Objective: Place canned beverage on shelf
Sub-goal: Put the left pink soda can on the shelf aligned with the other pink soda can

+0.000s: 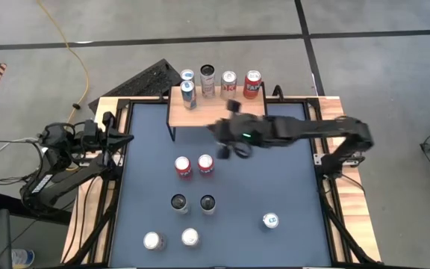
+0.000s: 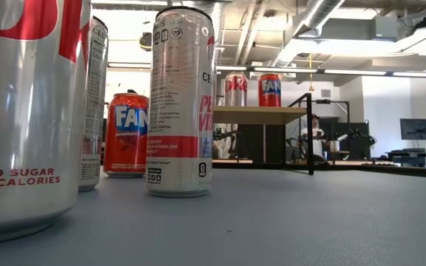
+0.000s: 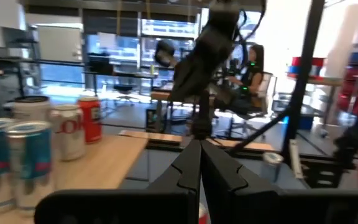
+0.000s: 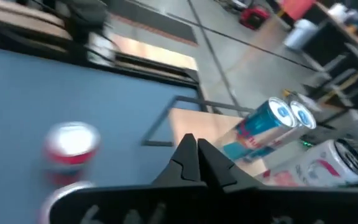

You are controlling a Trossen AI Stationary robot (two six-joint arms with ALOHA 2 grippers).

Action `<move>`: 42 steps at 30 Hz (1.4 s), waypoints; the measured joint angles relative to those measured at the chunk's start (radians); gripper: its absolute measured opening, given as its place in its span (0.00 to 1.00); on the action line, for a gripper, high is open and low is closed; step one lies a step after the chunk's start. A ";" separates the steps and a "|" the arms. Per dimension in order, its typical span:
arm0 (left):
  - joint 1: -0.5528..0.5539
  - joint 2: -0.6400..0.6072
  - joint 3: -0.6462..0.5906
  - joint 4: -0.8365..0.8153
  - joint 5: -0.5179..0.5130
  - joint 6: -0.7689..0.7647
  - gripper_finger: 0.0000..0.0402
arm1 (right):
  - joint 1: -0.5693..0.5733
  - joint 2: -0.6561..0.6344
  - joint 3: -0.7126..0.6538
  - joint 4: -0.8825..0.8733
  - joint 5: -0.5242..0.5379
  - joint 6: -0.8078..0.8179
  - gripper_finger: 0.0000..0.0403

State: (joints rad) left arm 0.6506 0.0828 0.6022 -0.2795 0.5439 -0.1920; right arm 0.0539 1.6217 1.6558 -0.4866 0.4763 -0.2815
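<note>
The right hand [image 1: 239, 149] hangs pinched shut and empty over the desk [image 1: 290, 179], just in front of the shelf [image 1: 215, 112], whose wooden top carries five cans. Two red cans [image 1: 194, 165] stand just beside it. The left hand [image 3: 199, 163], shut and empty, waits at the desk's left edge.

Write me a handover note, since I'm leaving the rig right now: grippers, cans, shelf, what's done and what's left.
Left gripper: shut, empty, parked at the table's left edge.
Right gripper: shut, empty, hovering over the mat just in front of the shelf.
Done: five cans stand along the shelf's back, among them two blue ones and a red Fanta.
Left: seven cans wait on the mat, the nearest being the red pair.
</note>
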 joint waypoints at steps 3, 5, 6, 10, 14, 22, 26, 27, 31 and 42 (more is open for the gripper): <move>0.000 0.002 0.000 -0.002 0.000 -0.037 0.05 | 0.072 -0.118 0.001 -0.124 0.004 0.113 0.06; 0.000 0.011 0.000 -0.012 0.017 -0.059 0.09 | 0.120 -0.189 0.002 -0.201 0.024 0.193 0.10; 0.000 0.020 0.000 -0.016 0.047 -0.069 0.11 | 0.144 -0.219 0.002 -0.237 0.025 0.229 0.12; 0.000 0.069 0.000 -0.006 0.161 -0.122 0.20 | 0.246 -0.301 0.002 -0.352 0.026 0.361 0.19; -0.006 0.129 0.000 0.069 0.213 -0.163 0.25 | 0.341 -0.319 0.002 -0.493 0.026 0.493 0.23; -0.114 0.257 0.000 0.217 0.204 -0.195 0.24 | 0.470 -0.256 0.000 -0.834 0.023 0.891 0.24; -0.190 0.308 0.000 0.218 0.145 -0.137 0.22 | 0.514 -0.180 0.000 -0.843 0.069 0.919 0.24; -0.209 0.321 0.000 0.214 0.123 -0.117 0.22 | 0.523 -0.158 0.000 -0.841 0.095 0.909 0.24; -0.276 0.367 0.000 0.205 0.038 -0.066 0.21 | 0.529 -0.073 0.000 -0.834 0.226 0.893 0.24; -0.371 0.410 0.050 0.103 -0.099 -0.019 0.21 | 0.364 -0.071 -0.001 -0.330 0.119 0.286 0.25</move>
State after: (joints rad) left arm 0.2796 0.4929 0.6518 -0.1764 0.4444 -0.2112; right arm 0.4181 1.5505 1.6549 -0.8167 0.5950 0.0042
